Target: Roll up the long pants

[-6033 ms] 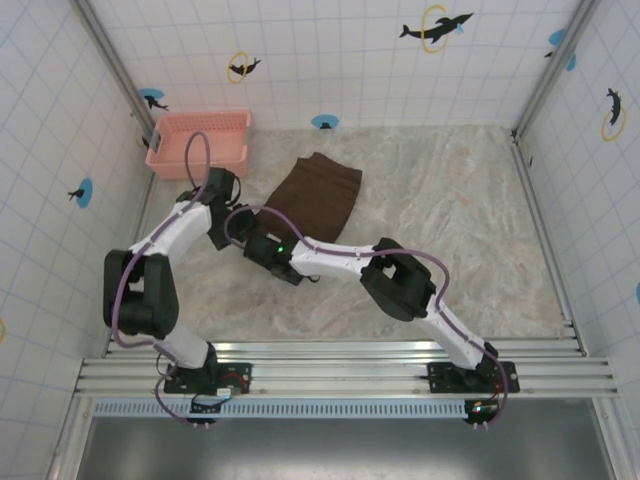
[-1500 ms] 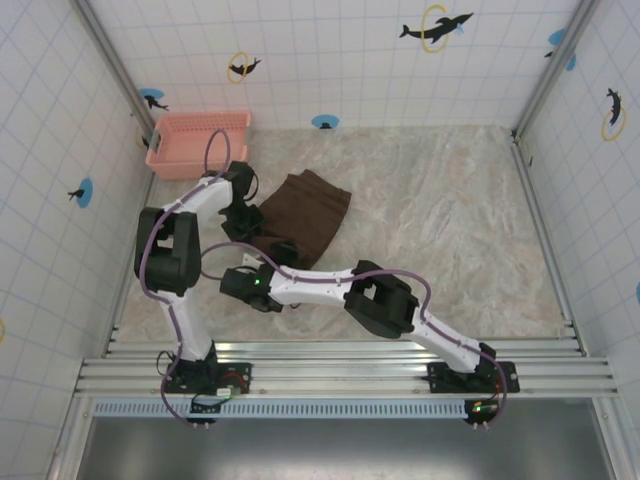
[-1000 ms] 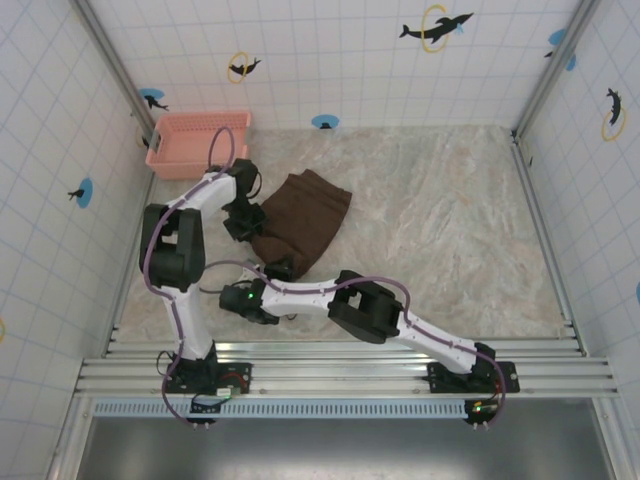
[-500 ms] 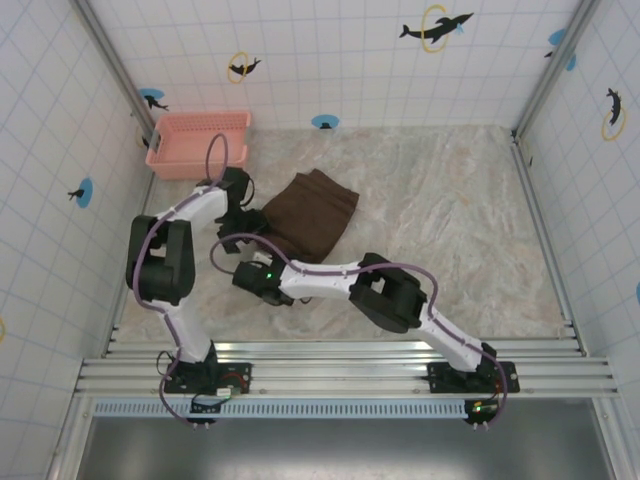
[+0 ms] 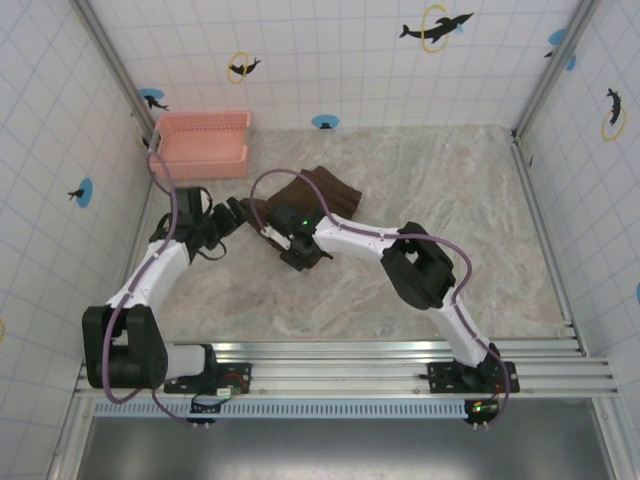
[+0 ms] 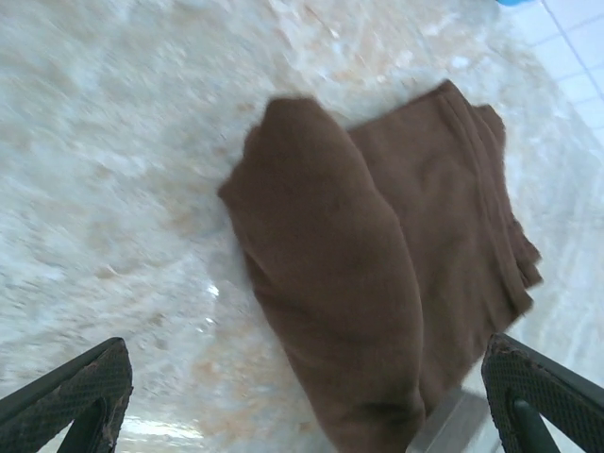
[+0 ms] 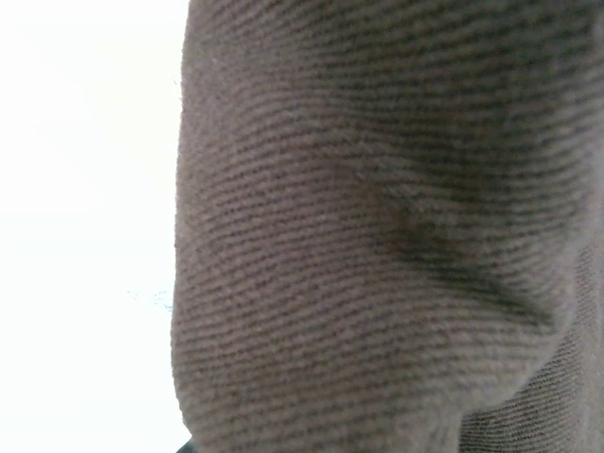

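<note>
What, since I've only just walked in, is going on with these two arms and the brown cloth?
Two robot arms are rolling up the long pants on the table. The pants lie folded not far from the pink basket, one side bunched into a thick roll and the rest flat. The left gripper hangs wide open beside them, touching nothing. The right gripper is pressed close against the fabric; whether it grips cannot be told.
</note>
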Robot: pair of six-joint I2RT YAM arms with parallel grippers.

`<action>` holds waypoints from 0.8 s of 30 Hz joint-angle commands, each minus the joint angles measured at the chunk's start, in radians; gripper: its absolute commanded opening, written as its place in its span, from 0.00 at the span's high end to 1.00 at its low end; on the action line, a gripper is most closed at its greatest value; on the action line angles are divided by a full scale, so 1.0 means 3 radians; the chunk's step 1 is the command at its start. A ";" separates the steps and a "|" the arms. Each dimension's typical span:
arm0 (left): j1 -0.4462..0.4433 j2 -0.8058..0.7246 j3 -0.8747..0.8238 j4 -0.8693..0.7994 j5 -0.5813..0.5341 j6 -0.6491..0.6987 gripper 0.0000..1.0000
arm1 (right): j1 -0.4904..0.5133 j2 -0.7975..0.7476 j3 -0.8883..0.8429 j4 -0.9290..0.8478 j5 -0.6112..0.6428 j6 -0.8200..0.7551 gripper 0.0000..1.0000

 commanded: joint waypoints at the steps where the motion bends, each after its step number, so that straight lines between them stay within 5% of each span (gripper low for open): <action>1: 0.0007 -0.0063 -0.0457 0.1272 0.0460 -0.0421 0.03 | 0.0007 0.0424 -0.0220 -0.0281 -0.0712 -0.0044 1.00; 8: 0.0019 0.0215 -0.0916 0.2560 0.0738 -0.0943 0.03 | -0.0018 0.0447 -0.0354 -0.0250 -0.0912 -0.0133 1.00; 19: 0.0023 0.1171 -0.0859 0.2995 0.1107 -0.1169 0.03 | -0.0033 0.0504 -0.0344 -0.0243 -0.0973 -0.0176 1.00; 24: 0.0036 0.1326 -0.0821 0.2616 0.1059 -0.0940 0.03 | -0.0036 0.0500 -0.0369 -0.0243 -0.0942 -0.0179 1.00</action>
